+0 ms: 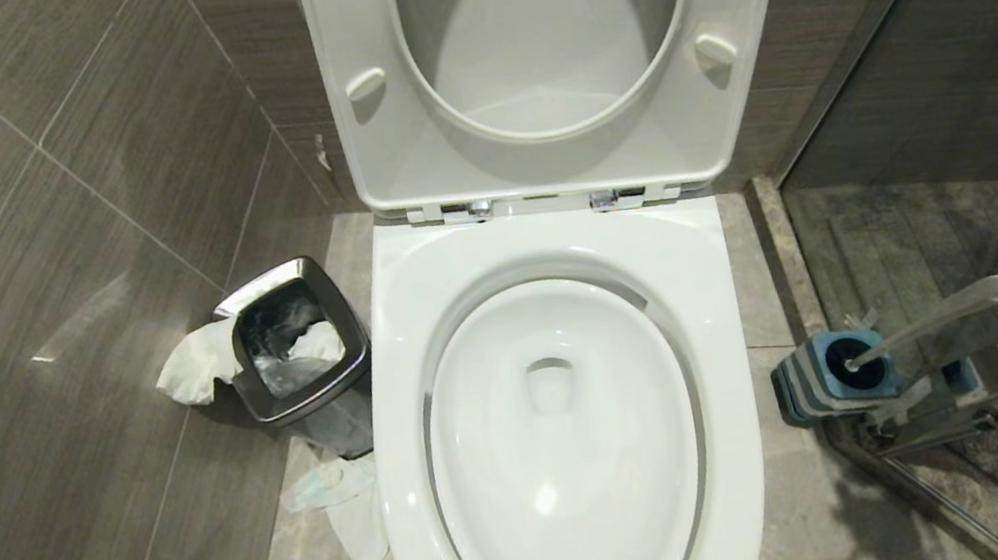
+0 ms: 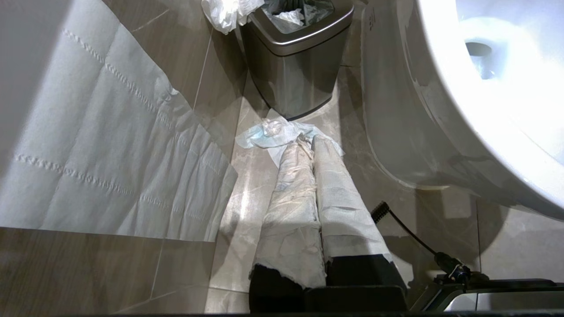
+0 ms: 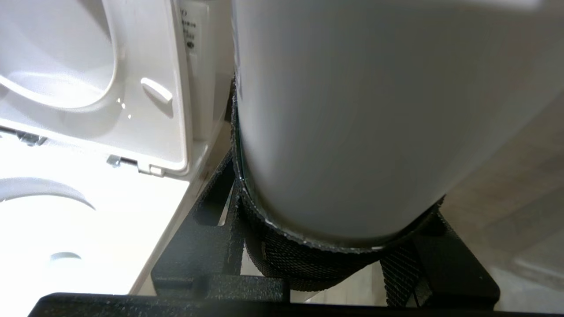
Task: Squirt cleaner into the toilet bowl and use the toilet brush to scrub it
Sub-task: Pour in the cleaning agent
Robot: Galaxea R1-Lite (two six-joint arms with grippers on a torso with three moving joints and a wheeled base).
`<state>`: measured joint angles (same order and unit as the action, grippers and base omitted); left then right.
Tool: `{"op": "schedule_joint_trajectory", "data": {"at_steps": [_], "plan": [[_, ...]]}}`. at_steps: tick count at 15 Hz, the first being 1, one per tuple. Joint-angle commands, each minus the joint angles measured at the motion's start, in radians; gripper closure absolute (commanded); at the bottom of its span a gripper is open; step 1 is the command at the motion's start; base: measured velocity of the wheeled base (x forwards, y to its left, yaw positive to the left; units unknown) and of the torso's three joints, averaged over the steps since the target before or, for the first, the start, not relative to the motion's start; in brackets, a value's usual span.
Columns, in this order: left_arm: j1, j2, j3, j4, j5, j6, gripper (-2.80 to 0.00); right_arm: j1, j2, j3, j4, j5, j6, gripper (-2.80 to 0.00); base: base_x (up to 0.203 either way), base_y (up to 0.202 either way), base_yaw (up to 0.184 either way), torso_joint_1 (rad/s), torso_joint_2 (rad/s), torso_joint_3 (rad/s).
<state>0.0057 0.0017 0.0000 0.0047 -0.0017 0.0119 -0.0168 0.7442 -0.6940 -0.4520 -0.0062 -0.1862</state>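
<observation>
Your right gripper [image 3: 335,246] is clamped around a white bottle [image 3: 352,110] beside the toilet bowl [image 1: 565,431]; your left gripper [image 2: 315,145] hangs closed. The toilet brush [image 1: 931,319] sits in its holder [image 1: 825,378].

1. Head camera looks steeply down from above onto the toilet bowl [image 1: 565,431].
2. Left wrist camera sits above the toilet rim, facing down past its jaws toward the waste bin [image 2: 295,66]; the head view shares it.
3. Right wrist camera, very close behind its jaws, shares the raised seat [image 3: 88,88].

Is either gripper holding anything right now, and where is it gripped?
The right gripper clamps a white bottle around its body. The left gripper is shut, holding nothing.
</observation>
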Motion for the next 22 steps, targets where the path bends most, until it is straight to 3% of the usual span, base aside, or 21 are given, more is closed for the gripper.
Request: {"op": "schedule_joint_trajectory", "data": {"at_steps": [1, 6, 13, 17, 22], "plan": [[0.000, 0.001, 0.000, 0.000, 0.000, -0.003, 0.00, 0.000, -0.015, -0.010, 0.048, 0.000, 0.002, 0.00, 0.000, 0.000, 0.000, 0.003, 0.00, 0.034], [0.000, 0.001, 0.002, 0.000, 0.000, -0.004, 0.00, 0.000, -0.023, -0.083, 0.245, -0.001, 0.020, 0.00, 0.000, 0.000, 0.000, 0.000, 0.00, 0.005], [0.000, 0.001, 0.000, -0.002, 0.002, -0.004, 0.00, 0.026, 0.100, -0.145, 0.256, 0.053, 0.048, 0.00, 0.000, 0.000, 0.000, 0.000, 0.00, 0.000], [0.000, 0.001, 0.000, 0.000, 0.000, -0.004, 0.00, 0.122, 0.195, -0.145, 0.252, 0.060, 0.038, 0.00, 0.000, 0.000, 0.000, 0.000, 0.00, 0.000], [0.000, 0.001, 0.000, -0.002, 0.002, -0.004, 0.00, 0.262, 0.300, -0.161, 0.202, 0.027, -0.059, 0.00, 0.000, 0.000, 0.000, 0.000, 0.00, 0.000]]}}
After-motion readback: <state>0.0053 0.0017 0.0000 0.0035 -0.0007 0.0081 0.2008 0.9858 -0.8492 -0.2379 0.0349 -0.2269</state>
